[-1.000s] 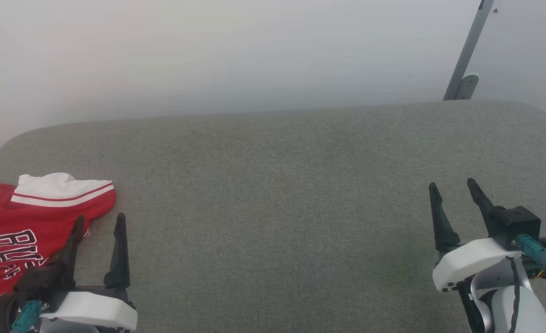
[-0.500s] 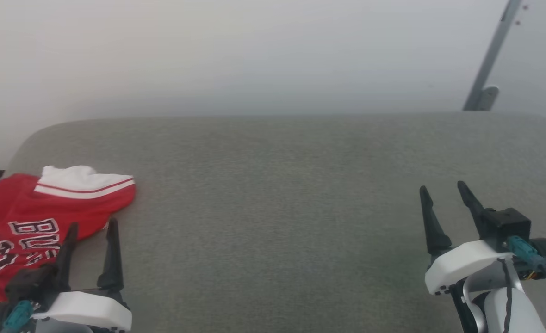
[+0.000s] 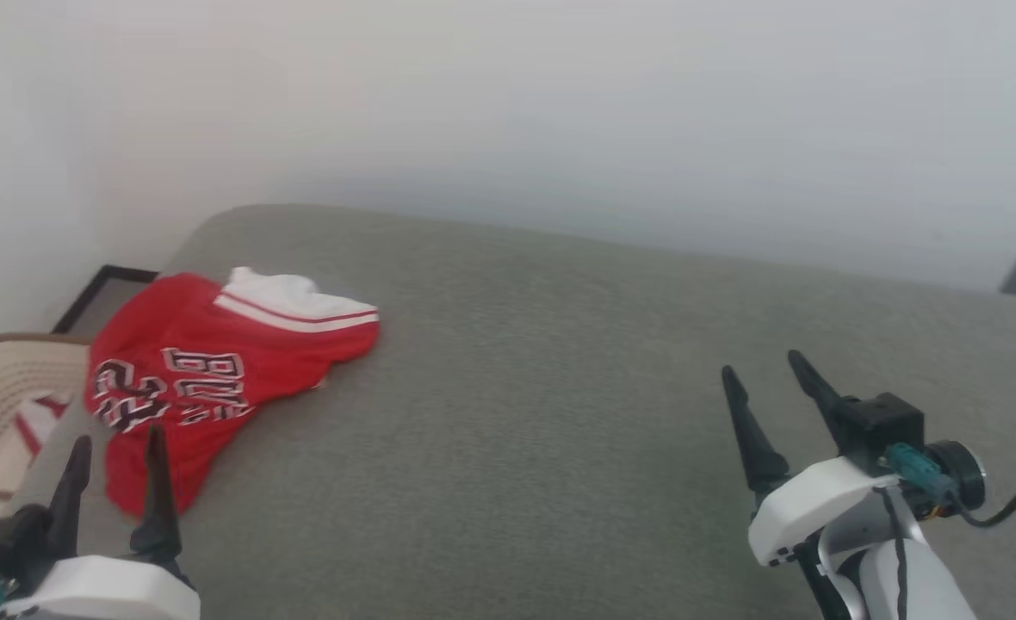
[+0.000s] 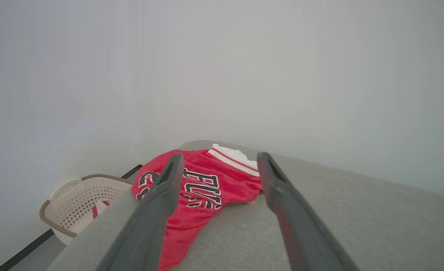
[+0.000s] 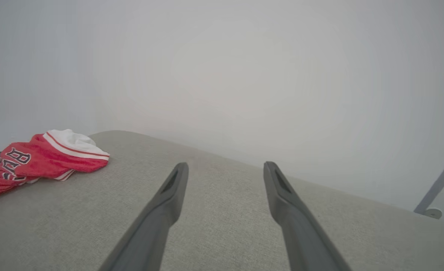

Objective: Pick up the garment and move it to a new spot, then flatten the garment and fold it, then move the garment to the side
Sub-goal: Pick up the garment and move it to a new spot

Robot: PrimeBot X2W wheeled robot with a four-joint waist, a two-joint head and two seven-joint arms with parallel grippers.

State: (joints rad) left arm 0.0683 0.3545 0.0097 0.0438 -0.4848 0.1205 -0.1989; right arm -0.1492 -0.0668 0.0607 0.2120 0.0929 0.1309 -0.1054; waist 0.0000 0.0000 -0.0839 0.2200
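Just ahead of spread, empty left pincer (image 3: 119, 437): garment (image 3: 172, 331), long axis slanting away rightward; spread right pincer (image 3: 759, 362) well apart.

Soft, even, bright light; head view slightly blurred.

- Our left gripper (image 3: 120, 435) sits low at our left, its fingers (image 3: 157, 495) spread wide, pointing forward, empty.
- Our right gripper (image 3: 759, 362) sits low at our right, equally spread, empty.
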